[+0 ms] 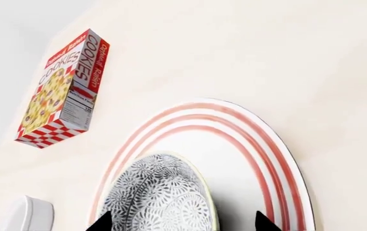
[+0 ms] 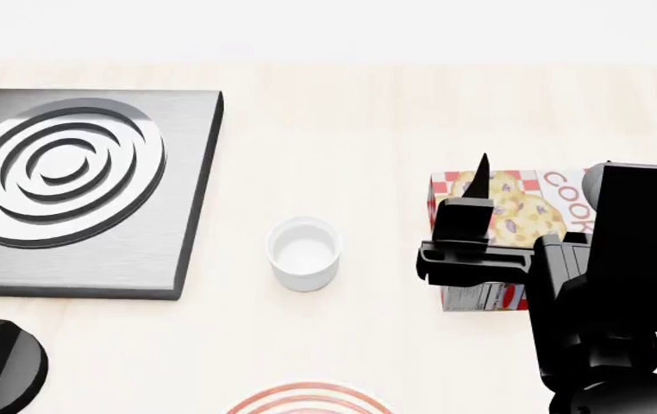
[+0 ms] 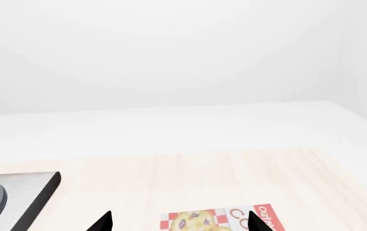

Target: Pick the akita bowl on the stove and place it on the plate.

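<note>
Tabletop (image 2: 341,112): pale wood, everything sits on it.

Stove (image 2: 87,190): far left in the head view, burner rings bare, nothing on it. Its knob (image 2: 1,366) sits near the front edge.

Plate (image 1: 260,159): red-ringed, only a sliver of its rim shows at the bottom of the head view. The left wrist view shows it properly.

Cookie box (image 2: 501,233): lies flat right of centre, partly behind the right arm.

Akita bowl (image 1: 164,192): patterned outside faces the left wrist camera, over the plate's inner area, tilted. Can't tell if it's touching the plate or just above it.

White cup (image 2: 303,252): plain, mid-tabletop, between stove and box. Not the target.

Left gripper (image 1: 183,224): 2 black fingertips visible, one at each side of the bowl's lower edge. Contact is cut off by the frame, so I can't tell if it's gripping or released.

Right gripper (image 3: 178,222): fingertips spread wide with nothing between them, idle above the cookie box.

My read: pick is done, we're at the placing step. Next move calls for levelling the bowl, settling it inside the rings, letting go, then lifting straight up so it doesn't tip.
</note>
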{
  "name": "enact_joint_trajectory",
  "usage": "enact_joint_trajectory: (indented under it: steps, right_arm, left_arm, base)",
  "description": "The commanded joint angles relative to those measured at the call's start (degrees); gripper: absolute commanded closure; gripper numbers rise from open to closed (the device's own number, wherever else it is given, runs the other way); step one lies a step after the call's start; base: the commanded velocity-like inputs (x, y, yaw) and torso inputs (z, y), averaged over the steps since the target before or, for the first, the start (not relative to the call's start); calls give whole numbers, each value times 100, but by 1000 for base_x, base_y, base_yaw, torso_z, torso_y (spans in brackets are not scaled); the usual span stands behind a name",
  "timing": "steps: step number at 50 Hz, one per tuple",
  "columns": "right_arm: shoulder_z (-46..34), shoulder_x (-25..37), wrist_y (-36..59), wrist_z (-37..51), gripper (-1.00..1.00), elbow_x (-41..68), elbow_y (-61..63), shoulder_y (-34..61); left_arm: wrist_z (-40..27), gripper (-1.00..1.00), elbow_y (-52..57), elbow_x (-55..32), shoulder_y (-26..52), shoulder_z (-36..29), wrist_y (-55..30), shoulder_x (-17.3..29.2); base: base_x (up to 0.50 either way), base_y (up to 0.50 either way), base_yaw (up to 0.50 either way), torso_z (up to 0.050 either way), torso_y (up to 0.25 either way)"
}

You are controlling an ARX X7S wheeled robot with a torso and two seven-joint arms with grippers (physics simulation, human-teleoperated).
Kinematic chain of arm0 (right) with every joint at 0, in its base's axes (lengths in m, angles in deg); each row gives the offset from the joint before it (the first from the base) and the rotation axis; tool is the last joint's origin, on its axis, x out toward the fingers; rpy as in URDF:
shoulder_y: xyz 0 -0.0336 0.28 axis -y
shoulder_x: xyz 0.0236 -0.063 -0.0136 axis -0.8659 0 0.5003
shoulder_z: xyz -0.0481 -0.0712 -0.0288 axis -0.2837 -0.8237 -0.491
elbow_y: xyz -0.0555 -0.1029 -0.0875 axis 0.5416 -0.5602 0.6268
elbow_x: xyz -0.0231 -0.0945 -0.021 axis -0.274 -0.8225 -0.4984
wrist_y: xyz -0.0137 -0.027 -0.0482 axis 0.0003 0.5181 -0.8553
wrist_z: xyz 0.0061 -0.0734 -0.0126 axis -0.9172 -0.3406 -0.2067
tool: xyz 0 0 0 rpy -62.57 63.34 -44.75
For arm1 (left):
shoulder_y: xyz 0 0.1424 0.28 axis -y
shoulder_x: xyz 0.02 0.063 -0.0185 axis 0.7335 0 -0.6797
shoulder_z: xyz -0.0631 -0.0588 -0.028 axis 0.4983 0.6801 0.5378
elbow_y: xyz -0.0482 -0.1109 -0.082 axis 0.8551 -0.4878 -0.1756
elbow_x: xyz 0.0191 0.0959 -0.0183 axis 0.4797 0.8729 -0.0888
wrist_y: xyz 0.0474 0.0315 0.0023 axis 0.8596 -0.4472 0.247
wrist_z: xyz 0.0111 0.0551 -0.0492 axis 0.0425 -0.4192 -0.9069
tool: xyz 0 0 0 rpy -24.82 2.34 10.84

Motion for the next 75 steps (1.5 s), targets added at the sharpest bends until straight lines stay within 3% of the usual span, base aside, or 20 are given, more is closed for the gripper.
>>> enact_joint_trajectory:
  steps: [1,21,34,37,53,75]
  right_arm:
    - [-12,15,-14,16,-100,23,-6,1]
    - [-63,44,-101,4,-100,3,-76,-16]
    - [-85,65,-148,5,-100,5,-84,-41]
    - [-79,68,-129,22,-100,29,-70,-30]
    - [-88,81,-108,67,-100,88,-59,-10]
    - [-124,105,-172,81,-100,94,-84,-28]
  left_arm:
    - [-57,-100,204,-194,32,232,-134,-9]
    - [-119,-100,429,-755,262,913,-360,-194]
    - [-351,-100,797,-1914,466,2148,-796,-481]
    - [-494,-100,799,-2433,498,2694,-893,-570]
    - [-1075,-100,743,-4247,586,4463,-1002,-609]
    - [-1475,-100,-93,-5281,715,5671,-736,-602]
  base:
    - [0,0,0,0,0]
    - [0,0,0,0,0]
    - [0,0,0,0,0]
    - [0,0,0,0,0]
    - [0,0,0,0,0]
    - [0,0,0,0,0]
